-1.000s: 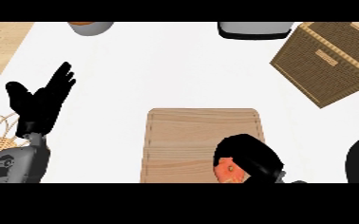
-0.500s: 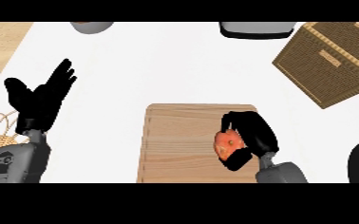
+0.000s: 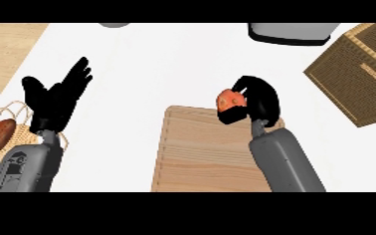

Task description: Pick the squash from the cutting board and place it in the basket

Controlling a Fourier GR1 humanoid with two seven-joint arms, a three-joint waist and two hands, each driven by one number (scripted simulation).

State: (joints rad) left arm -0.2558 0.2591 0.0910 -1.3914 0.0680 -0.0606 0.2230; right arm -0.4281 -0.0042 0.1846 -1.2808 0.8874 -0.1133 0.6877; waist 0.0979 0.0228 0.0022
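R hand is curling black fingers round the smooth orange squash over the pale wood-grain cutting board, woven basket to its right; L hand resting open.

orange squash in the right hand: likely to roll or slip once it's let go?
Probably rolls: the small orange squash looks rounded, with no flat face showing. Likely rigid, since the black right hand curled round it shows no denting. Slipperiness can't be judged; the fingers hide most of its skin.
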